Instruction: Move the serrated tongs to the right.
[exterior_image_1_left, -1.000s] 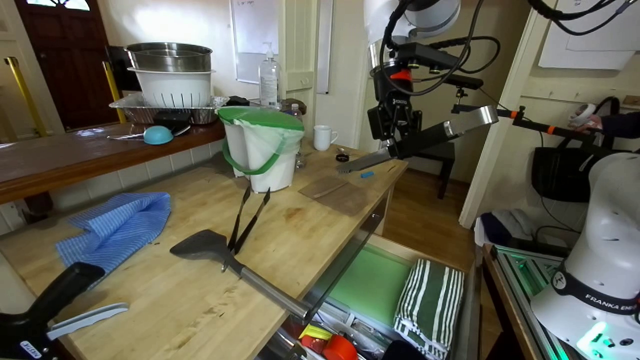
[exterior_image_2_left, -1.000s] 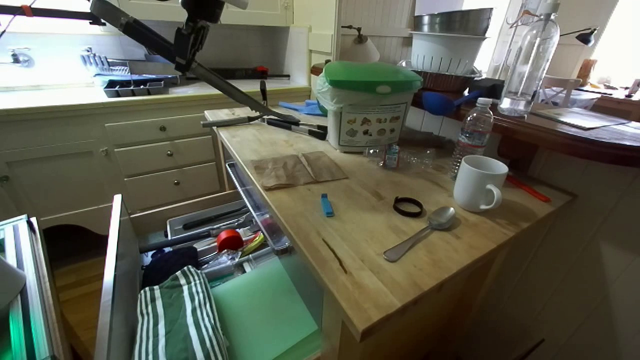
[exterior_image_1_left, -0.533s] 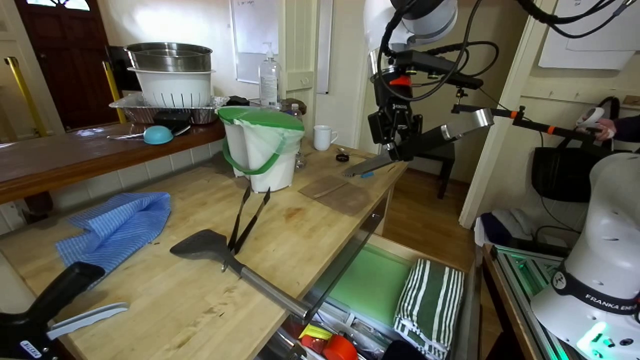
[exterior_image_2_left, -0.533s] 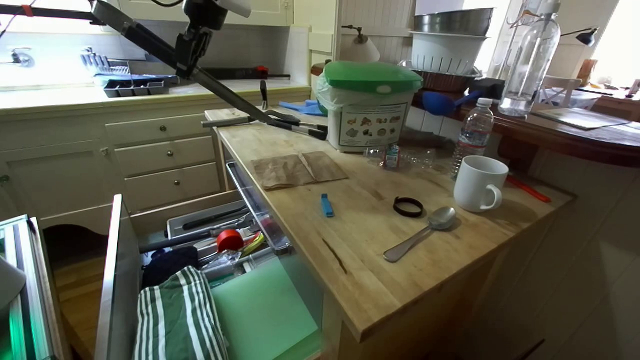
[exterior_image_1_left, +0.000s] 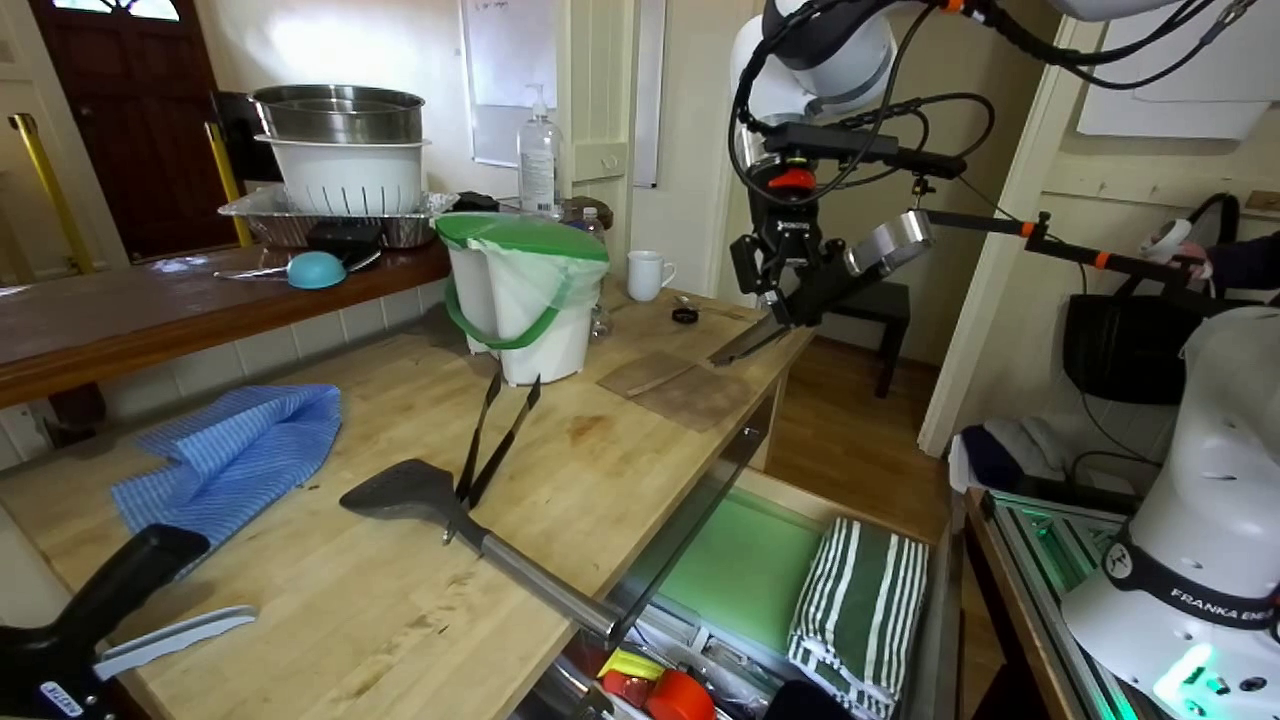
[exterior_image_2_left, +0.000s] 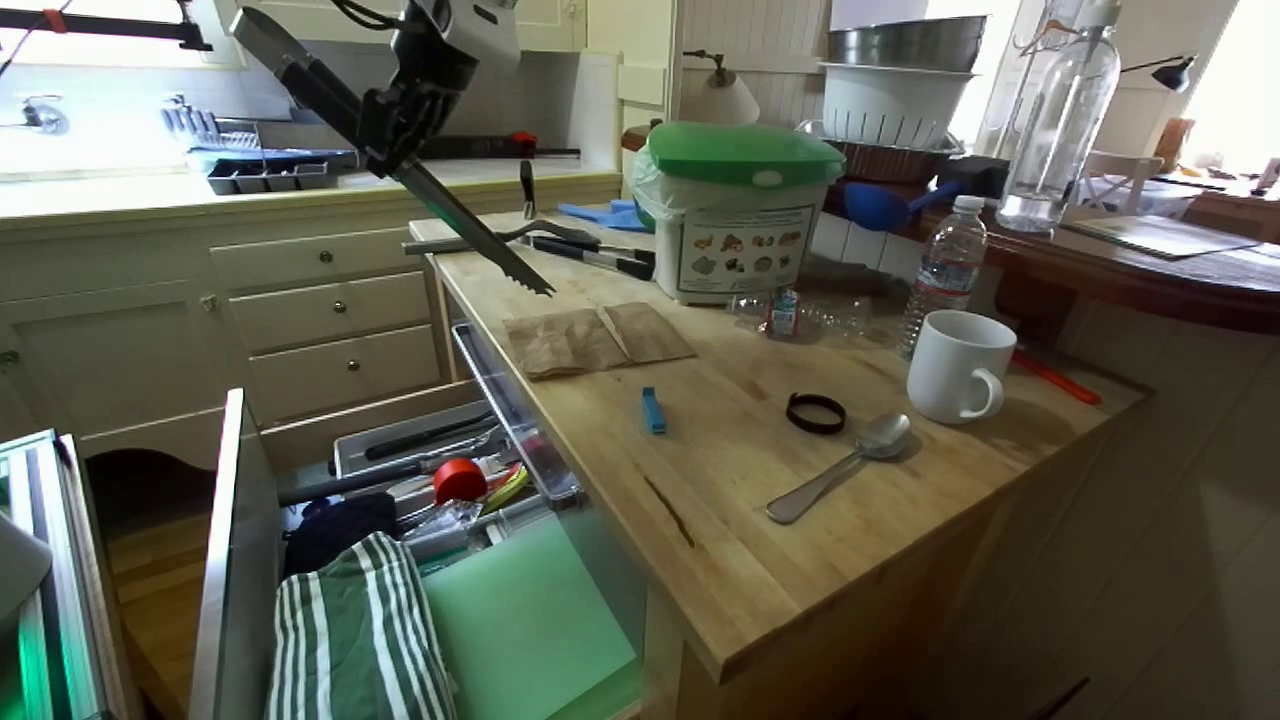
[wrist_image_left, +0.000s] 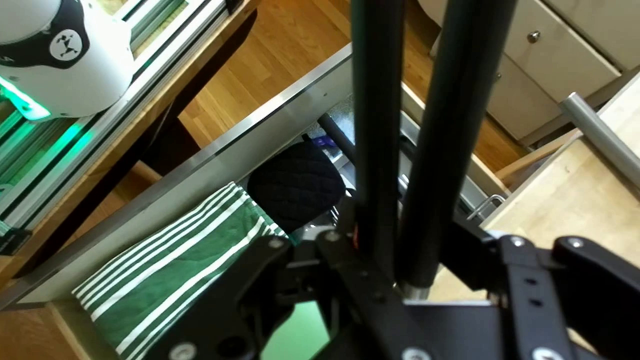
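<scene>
The serrated tongs (exterior_image_2_left: 463, 216) lie between the jaws of the gripper (exterior_image_1_left: 795, 308). In an exterior view, the mug (exterior_image_1_left: 645, 276), the lidded bin (exterior_image_1_left: 525, 295) and the paper (exterior_image_1_left: 705, 400), all on the counter (exterior_image_1_left: 370, 590), lie left of the jaws; further left and lower, a spatula (exterior_image_1_left: 500, 552) crosses a second pair of tongs (exterior_image_1_left: 505, 445), and a cloth (exterior_image_1_left: 240, 440) lies beyond them. In both exterior views, the drawer (exterior_image_2_left: 235, 560) stands lower than the jaws, with a towel (exterior_image_2_left: 360, 620) inside it

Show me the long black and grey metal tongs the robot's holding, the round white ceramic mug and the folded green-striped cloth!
Tongs (exterior_image_2_left: 470, 225), in an exterior view: toothed arm.
Mug (exterior_image_2_left: 942, 372), in an exterior view: outer wall.
Cloth (wrist_image_left: 175, 272), in the wrist view: striped top.
</scene>
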